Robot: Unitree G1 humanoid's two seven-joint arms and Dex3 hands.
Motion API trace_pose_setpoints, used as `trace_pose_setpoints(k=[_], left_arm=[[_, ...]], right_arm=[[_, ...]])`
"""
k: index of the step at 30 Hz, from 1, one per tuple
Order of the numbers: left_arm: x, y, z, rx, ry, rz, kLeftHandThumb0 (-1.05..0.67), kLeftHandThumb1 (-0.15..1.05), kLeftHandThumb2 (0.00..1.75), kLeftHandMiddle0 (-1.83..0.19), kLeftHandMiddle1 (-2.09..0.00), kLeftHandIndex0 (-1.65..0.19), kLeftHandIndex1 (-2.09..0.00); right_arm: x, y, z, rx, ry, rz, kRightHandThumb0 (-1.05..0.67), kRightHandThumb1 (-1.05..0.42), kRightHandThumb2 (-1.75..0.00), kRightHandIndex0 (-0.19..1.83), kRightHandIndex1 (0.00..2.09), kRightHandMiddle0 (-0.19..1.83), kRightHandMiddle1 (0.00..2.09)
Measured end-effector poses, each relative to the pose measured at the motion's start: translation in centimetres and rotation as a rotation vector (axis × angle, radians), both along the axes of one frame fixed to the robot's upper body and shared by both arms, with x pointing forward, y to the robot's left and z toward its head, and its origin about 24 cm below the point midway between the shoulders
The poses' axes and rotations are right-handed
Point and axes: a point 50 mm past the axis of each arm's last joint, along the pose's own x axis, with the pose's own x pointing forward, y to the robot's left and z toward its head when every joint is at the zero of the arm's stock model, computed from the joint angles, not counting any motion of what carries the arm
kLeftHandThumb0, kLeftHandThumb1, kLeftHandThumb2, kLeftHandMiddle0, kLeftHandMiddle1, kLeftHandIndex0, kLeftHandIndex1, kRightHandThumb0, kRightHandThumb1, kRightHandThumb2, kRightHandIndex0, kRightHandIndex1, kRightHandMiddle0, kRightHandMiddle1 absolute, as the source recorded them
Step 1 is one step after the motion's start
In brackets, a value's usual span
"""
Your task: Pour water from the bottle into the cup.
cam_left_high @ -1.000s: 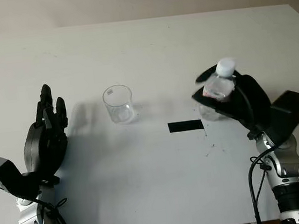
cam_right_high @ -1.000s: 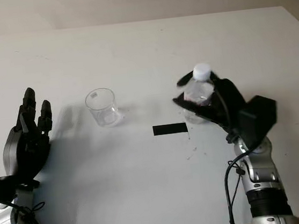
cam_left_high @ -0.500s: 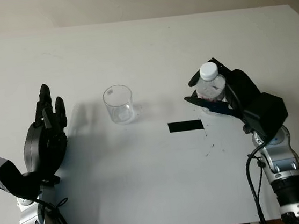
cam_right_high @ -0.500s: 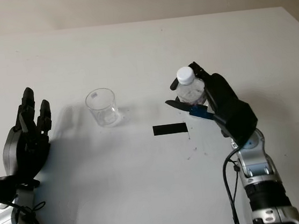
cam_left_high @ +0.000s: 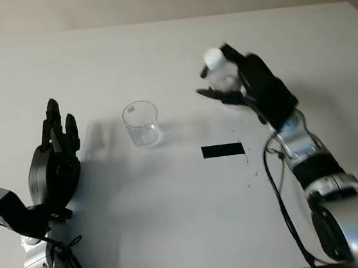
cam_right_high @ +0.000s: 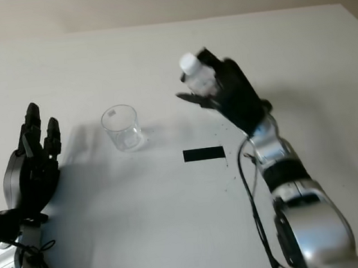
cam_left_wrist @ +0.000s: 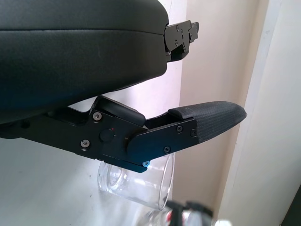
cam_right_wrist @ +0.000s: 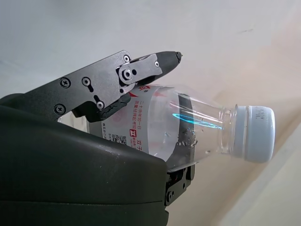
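You are mid-carry: the right hand (cam_left_high: pixel 241 85) grips the capped bottle (cam_left_high: pixel 221 71) (tilted, aloft), so bring it over the cup (cam_left_high: pixel 141 124) beyond its fingertips, while the left hand (cam_left_high: pixel 56 161) waits open.

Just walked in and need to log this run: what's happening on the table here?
The robot's right hand holds a small plastic bottle above the white table, tilted with its white cap on and aimed towards the clear cup. The cup stands upright to the left of the bottle and looks empty, so no pouring yet. A black strip lies on the table in front of the bottle. The left hand is open, at the table's left side.
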Motion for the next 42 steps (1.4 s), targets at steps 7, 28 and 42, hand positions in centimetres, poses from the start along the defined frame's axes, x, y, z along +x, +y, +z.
trace_pose_setpoints(k=[7, 28, 42], left_arm=[[0.0, -0.3, 0.1, -0.003, -0.021, 0.002, -0.80, 1.05, 0.69, 0.19, 0.00, 0.19, 0.00], [0.1, -1.1, 0.1, -0.020, -0.029, -0.005, -0.81, 1.05, 0.66, 0.19, 0.00, 0.19, 0.00], [0.1, -1.3, 0.1, -0.028, -0.029, -0.005, -0.81, 1.05, 0.64, 0.19, 0.00, 0.19, 0.00]], right_arm=[[0.8, 3.3, 2.1, -0.230, -0.094, 0.015, -0.16, -1.03, -0.19, 1.03, 2.09, 0.98, 2.09], [-0.8, 7.6, 1.8, -1.022, -0.755, 0.118, -0.30, -1.02, -0.08, 1.08, 2.09, 0.70, 2.09], [-1.2, 7.1, 3.0, -1.157, -1.034, 0.165, -0.38, -1.04, -0.06, 1.17, 2.09, 0.84, 2.09]])
